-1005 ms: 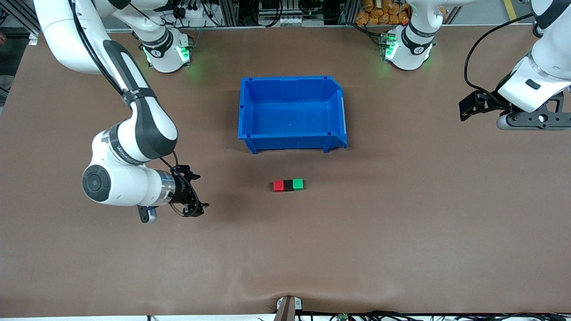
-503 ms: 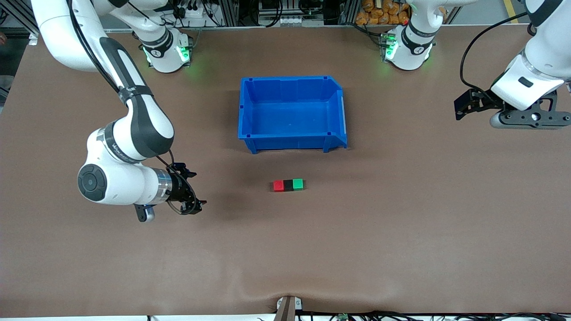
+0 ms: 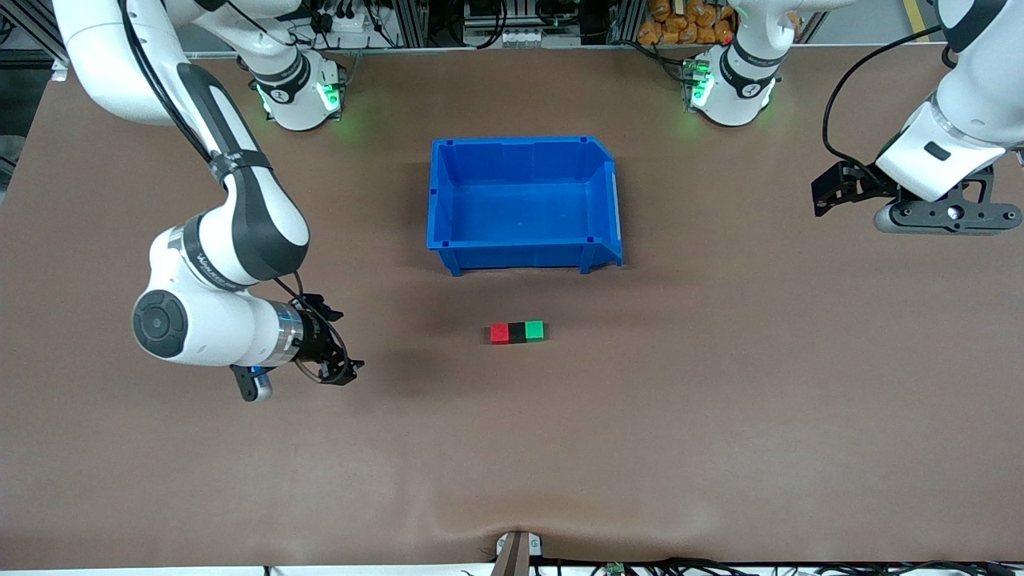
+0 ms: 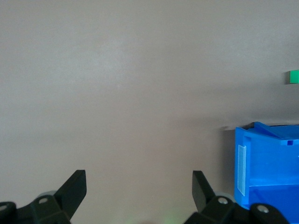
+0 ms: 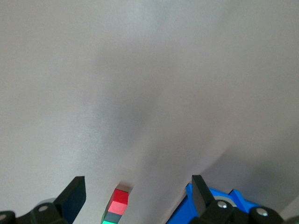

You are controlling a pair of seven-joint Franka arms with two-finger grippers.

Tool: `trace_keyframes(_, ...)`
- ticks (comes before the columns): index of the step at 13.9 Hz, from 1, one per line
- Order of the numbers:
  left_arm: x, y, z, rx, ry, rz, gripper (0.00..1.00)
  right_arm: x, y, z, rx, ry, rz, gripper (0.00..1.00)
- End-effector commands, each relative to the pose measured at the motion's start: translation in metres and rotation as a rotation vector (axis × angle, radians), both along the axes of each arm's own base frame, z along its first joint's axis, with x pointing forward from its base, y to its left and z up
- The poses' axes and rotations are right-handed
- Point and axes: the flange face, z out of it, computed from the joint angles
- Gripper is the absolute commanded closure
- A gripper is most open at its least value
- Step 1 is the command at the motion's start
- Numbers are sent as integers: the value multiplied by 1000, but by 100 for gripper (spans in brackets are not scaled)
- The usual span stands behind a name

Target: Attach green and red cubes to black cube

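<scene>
The red cube [image 3: 499, 334], black cube [image 3: 517, 332] and green cube [image 3: 534, 330] sit joined in a row on the brown table, nearer the front camera than the blue bin [image 3: 522, 250]. The black cube is in the middle. My right gripper [image 3: 342, 362] is open and empty, above the table toward the right arm's end, apart from the row. The right wrist view shows the red cube [image 5: 119, 200] between its open fingers, farther off. My left gripper [image 3: 824, 196] is open and empty, high over the left arm's end. The left wrist view shows the green cube [image 4: 293, 76].
The blue bin holds nothing and also shows in the left wrist view [image 4: 268, 172] and the right wrist view [image 5: 233, 200]. The arm bases [image 3: 296, 88] stand along the table's edge farthest from the front camera.
My right gripper has drawn back a little from the cube row toward the right arm's end. My left gripper has shifted slightly. The cubes have not moved.
</scene>
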Motion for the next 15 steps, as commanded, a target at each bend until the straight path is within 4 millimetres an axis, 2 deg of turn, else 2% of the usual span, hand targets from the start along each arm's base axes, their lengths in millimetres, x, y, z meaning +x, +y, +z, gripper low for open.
trace_keyframes(1, 3, -3, -1, -23, 8, -20, 0, -5, -16, 24, -1, -38, 58, 0)
trace_keyframes(5, 3, -2, 0, -23, 5, -20, 0, -6, -45, 37, -8, -46, 169, 0)
trace_keyframes(9, 0, -1, 2, -22, 6, -21, 0, -8, -57, 49, -9, -61, 217, 0)
trace_keyframes(10, 0, -1, 3, -22, 5, -21, 0, -6, -67, 52, -24, -74, 232, 0)
trace_keyframes(13, 0, -1, 5, -22, 2, -21, 0, -8, -75, 55, -37, -77, 311, 0)
trace_keyframes(15, 0, 0, 4, -22, 3, -18, 0, -7, -89, 64, -44, -102, 359, 0)
